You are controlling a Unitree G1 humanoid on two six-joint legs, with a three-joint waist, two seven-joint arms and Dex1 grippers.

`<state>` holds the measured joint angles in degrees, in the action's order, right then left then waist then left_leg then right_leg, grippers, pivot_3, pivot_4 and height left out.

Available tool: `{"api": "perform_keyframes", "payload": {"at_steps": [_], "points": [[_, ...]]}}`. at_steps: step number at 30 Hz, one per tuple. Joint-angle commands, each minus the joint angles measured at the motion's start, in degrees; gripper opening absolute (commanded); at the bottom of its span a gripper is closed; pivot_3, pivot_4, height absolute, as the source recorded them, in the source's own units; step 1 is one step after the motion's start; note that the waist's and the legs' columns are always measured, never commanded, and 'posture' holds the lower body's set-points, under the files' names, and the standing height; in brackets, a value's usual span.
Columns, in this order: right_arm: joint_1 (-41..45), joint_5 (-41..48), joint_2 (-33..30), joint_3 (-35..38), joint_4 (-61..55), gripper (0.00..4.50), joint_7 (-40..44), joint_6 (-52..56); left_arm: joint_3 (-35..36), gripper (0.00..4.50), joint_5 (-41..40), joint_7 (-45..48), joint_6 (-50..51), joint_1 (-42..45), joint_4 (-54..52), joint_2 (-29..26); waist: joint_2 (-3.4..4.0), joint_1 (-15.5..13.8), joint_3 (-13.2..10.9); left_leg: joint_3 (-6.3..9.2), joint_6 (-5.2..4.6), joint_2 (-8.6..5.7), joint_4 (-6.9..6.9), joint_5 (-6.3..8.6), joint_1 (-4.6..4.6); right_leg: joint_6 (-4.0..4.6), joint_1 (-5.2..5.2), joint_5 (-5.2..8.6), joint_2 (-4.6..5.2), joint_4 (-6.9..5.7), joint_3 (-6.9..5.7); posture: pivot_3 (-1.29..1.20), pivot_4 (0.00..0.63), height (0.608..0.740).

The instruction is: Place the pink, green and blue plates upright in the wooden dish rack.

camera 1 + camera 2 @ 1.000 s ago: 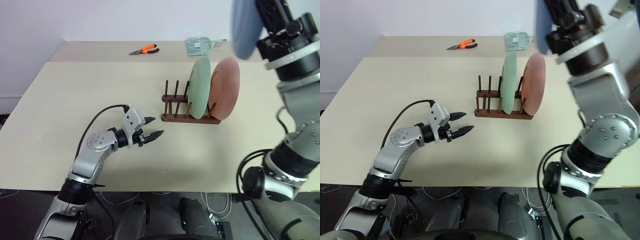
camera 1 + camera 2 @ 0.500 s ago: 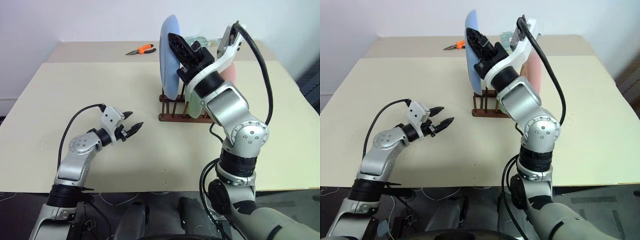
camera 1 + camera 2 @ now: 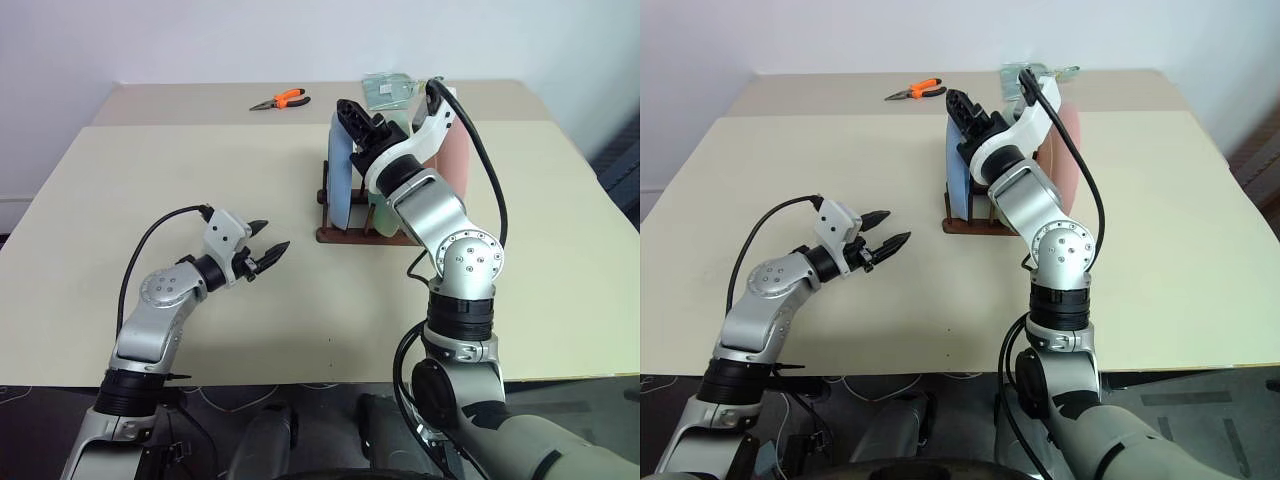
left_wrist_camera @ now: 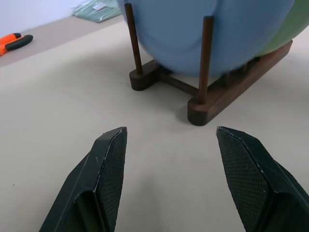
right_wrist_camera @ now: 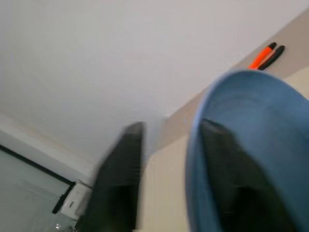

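On the beige tabletop [image 3: 120, 200], toward the far middle, sits the dark wooden dish rack [image 3: 345, 235] with three plates standing on edge between its thin pegs. Blue plate [image 3: 338, 175] takes the slot nearest the robot's left; green plate [image 4: 285, 26] stands just behind it, mostly hidden; pink plate [image 3: 458, 160] stands at the robot's right end of the rack. All three look roughly upright, faces parallel, close together. Left wrist view: blue plate's lower rim sits down between two pegs, over the rack's base rails, with the green rim peeking out past it. Right tool [image 3: 357, 118] is up at the top edge of the blue plate, arm reaching in from the right above the rack. Right wrist view: one black finger [image 5: 118, 179] on one side of the blue rim, the other finger on the opposite side, a gap visible beside the rim; fingers straddle the plate, but whether they pinch it or have let go I cannot tell. Left tool [image 3: 262, 247] hangs over bare tabletop well apart from the rack, pointing toward it, fingers spread, nothing between them. Orange-handled pliers [image 3: 283, 99] lie at the far edge; a clear packet [image 3: 388, 90] lies near them, behind the rack.
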<state>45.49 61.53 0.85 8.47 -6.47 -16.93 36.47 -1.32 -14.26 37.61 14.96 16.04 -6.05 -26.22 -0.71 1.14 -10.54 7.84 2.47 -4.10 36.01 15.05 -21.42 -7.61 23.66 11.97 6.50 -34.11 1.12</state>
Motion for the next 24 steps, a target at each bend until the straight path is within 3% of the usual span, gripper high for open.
{"api": "perform_keyframes", "payload": {"at_steps": [1, 4, 7, 11, 14, 16, 18, 20, 24], "points": [[4.2, -7.6, -4.9, -4.4, -4.3, 3.82, 7.7, -1.0, 0.5, 3.02, -0.6, 0.2, 0.4, 0.2, -3.1, -0.3, 0.0, 0.0, 0.0, 0.0, 0.0, 0.0, 0.0, 0.0, 0.0, 0.0, 0.0, 0.0, 0.0, 0.01, 0.0, 0.0, 0.15, 0.74], [5.7, -16.5, -14.3, -9.6, -9.4, 3.82, 17.7, -2.6, 0.6, 3.02, -0.5, 0.1, 0.8, -0.2, -3.7, -0.2, -0.01, -0.1, 0.0, 0.0, 0.0, 0.0, 0.0, 0.0, -0.01, -0.01, -0.01, 0.01, 0.0, 0.02, -0.01, 0.0, 0.15, 0.74], [4.6, -21.3, -23.8, -9.6, -13.9, 3.82, 25.9, -4.0, 0.6, 3.02, -0.4, -0.2, 1.0, -0.6, -4.0, -0.1, -0.06, -0.3, 0.0, 0.0, 0.0, -0.01, 0.01, 0.0, -0.03, -0.05, -0.04, 0.03, 0.01, 0.07, -0.02, 0.0, 0.15, 0.74], [-4.7, -20.8, -38.4, 0.1, -17.7, 3.82, 36.7, -3.2, 0.9, 3.02, -0.1, -0.5, 0.9, -1.3, -4.0, -0.3, -0.25, -0.8, 0.1, 0.04, 0.0, -0.01, 0.03, 0.01, -0.02, -0.12, -0.18, 0.1, 0.06, 0.18, -0.07, 0.0, 0.15, 0.74], [-20.7, -21.2, -48.2, 11.7, -17.0, 3.82, 45.3, -2.0, 1.6, 3.02, 0.5, -0.3, 0.0, -1.8, -2.8, -1.4, -0.27, -1.3, 0.1, -0.02, -0.03, -0.03, 0.03, 0.02, -0.06, 0.06, -0.3, 0.19, 0.14, 0.49, -0.07, 0.0, 0.15, 0.74], [-31.9, -20.9, -50.5, 19.8, -15.2, 3.82, 48.8, -0.9, 2.1, 3.02, 0.9, 0.1, -1.0, -1.9, -1.3, -2.1, -0.31, -1.8, 0.1, -0.04, -0.11, -0.03, 0.01, 0.07, -0.08, 0.07, -0.38, 0.18, 0.16, 0.64, -0.08, 0.0, 0.15, 0.74], [-41.0, -22.9, -50.5, 21.7, -14.1, 3.82, 52.0, -2.8, 2.1, 3.02, 1.1, 0.5, -1.8, -1.6, 0.0, -2.7, -0.16, -1.7, 0.0, -0.2, -0.14, -0.03, 0.03, 0.09, -0.06, 0.08, -0.31, 0.16, 0.18, 0.63, 0.02, 0.0, 0.15, 0.74], [-46.3, -29.0, -50.2, 18.7, -12.3, 3.82, 53.1, -7.2, 1.8, 3.02, 1.7, 0.6, -2.6, -1.2, 1.2, -2.8, -0.14, -1.5, 0.0, -0.31, -0.14, 0.0, 0.03, 0.09, 0.01, 0.07, -0.32, 0.16, 0.18, 0.6, 0.06, 0.0, 0.15, 0.74], [-48.5, -35.6, -47.6, 14.2, -7.1, 3.82, 53.3, -13.5, 1.8, 3.02, 1.9, 0.8, -3.3, -1.4, 1.7, -2.8, -0.13, -0.6, 0.0, -0.38, -0.13, 0.07, 0.14, 0.09, 0.04, 0.01, -0.34, 0.18, 0.17, 0.59, 0.05, 0.0, 0.15, 0.74]]}}
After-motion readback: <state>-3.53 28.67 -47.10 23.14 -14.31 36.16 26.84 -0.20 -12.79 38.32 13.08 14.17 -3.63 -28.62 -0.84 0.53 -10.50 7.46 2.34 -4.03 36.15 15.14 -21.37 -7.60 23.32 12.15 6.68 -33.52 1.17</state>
